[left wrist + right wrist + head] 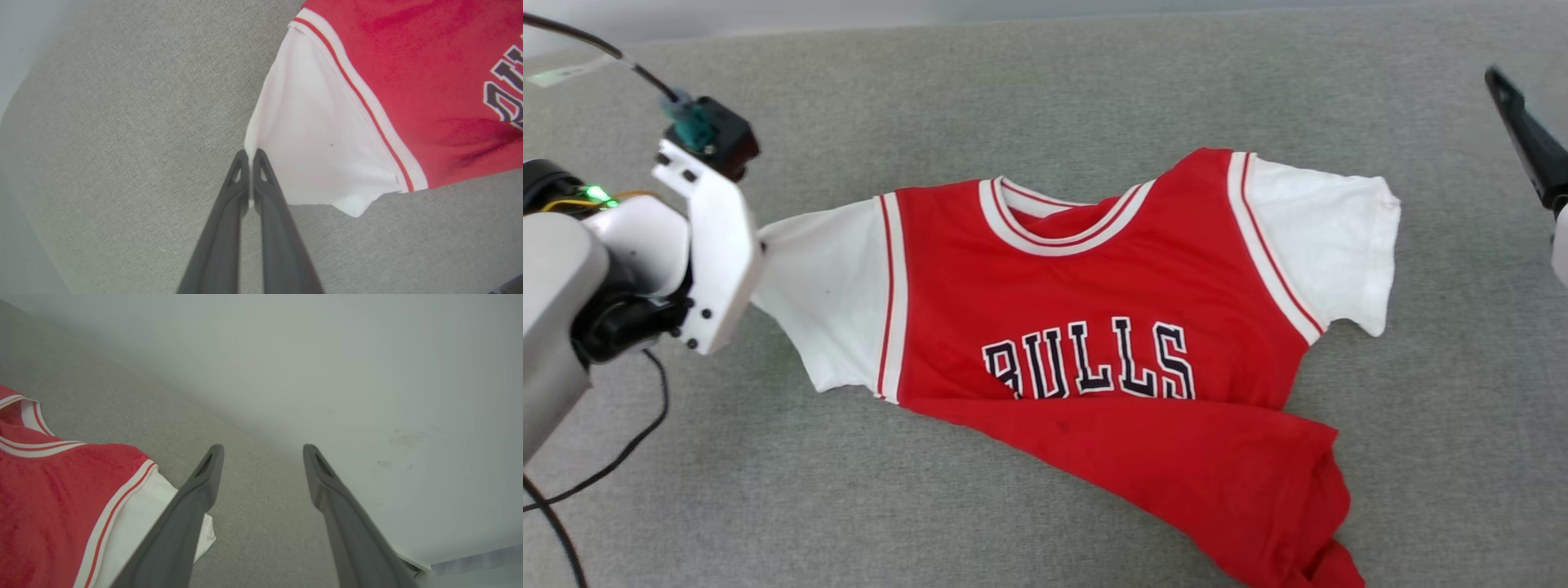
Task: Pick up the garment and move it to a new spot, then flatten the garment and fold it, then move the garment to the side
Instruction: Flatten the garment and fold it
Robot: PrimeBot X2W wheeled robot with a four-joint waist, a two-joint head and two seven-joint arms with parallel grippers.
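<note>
Currently the left gripper (250, 153) is pinched closed on the outer hem of one white sleeve (322, 134) of the garment (1094, 286), and the bite takes in only the very edge of the cloth.

Risk 1: a pull from so thin a hold may let the hem slip out of the fingers.

Risk 2: a one-sided pull may drag the garment askew and deepen the bunching at the red lower hem (1258, 490), which lies folded over toward the lower right of the head view.

The right gripper (263, 451) stands wide and holds nothing, near the other sleeve (135, 522) but apart from it.

Position: the garment lies front up on the grey counter (1045, 98), centre frame in the head view, sleeves spread left and right. The left fingers meet it at its left-hand sleeve.
</note>
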